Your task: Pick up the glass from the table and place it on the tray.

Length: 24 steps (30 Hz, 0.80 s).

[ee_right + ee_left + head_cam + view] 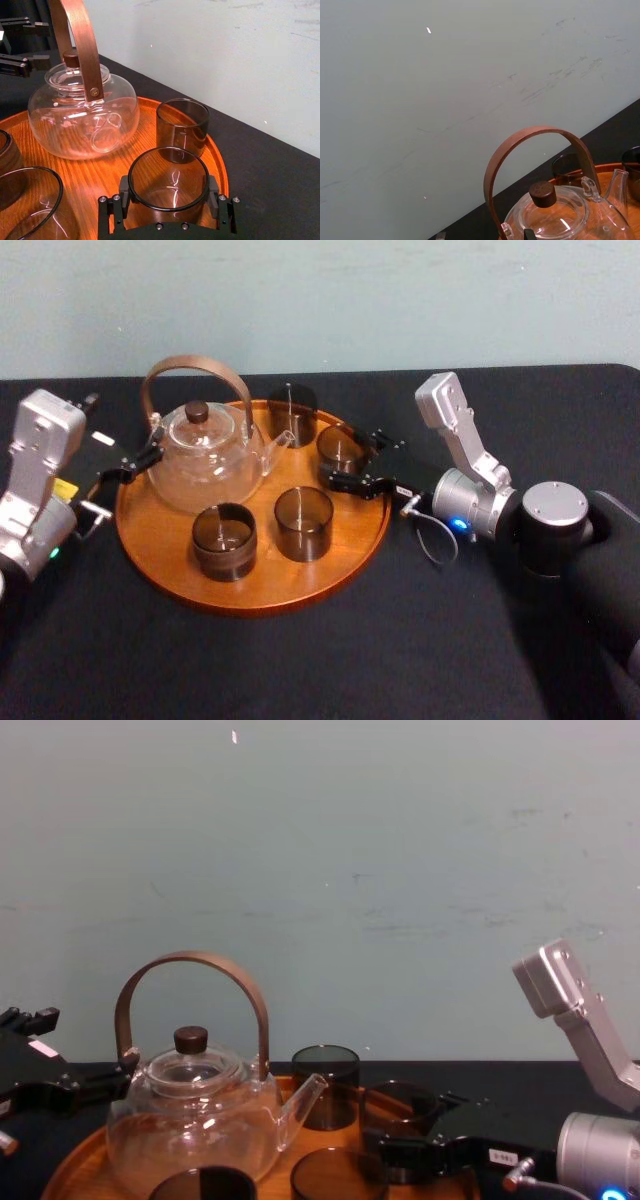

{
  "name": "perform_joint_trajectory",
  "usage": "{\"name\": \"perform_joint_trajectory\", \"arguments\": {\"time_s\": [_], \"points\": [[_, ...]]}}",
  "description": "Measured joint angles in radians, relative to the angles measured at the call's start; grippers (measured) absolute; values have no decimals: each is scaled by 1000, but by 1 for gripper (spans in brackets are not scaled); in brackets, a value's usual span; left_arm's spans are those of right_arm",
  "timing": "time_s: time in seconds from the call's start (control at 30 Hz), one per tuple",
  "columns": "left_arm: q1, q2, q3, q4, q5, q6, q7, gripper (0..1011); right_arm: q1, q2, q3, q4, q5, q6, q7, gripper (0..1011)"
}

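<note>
Right end effector [168, 189] snug around glass [169, 172]

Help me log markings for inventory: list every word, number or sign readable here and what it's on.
None can be read.
Small white label on the right gripper, shut on a glass: too small.
White sticker on the left gripper: blurred.
Yellow sticker on the left arm: blurred.

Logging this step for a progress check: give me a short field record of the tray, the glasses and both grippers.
tray: round, wooden, on the black table
teapot: on tray, left rear
right gripper: shut on right-side glass at the tray's right side; base hidden
other glasses: rear, front right, front left, all on tray
left gripper: open, at tray's left rim beside teapot
</note>
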Motion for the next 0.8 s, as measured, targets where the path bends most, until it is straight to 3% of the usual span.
{"name": "perform_joint_trajectory", "arguments": {"time_s": [0.37,0.57,0.8], "points": [[0,0,0,0,0,0,0,1010,-2,2,0,-3,1,1,0,908],[0,0,0,0,0,0,0,1009,-3,3,1,-7,2,2,0,1003],[0,0,0,0,0,0,0,1009,-29,22,16,-70,18,25,9,1003]]}}
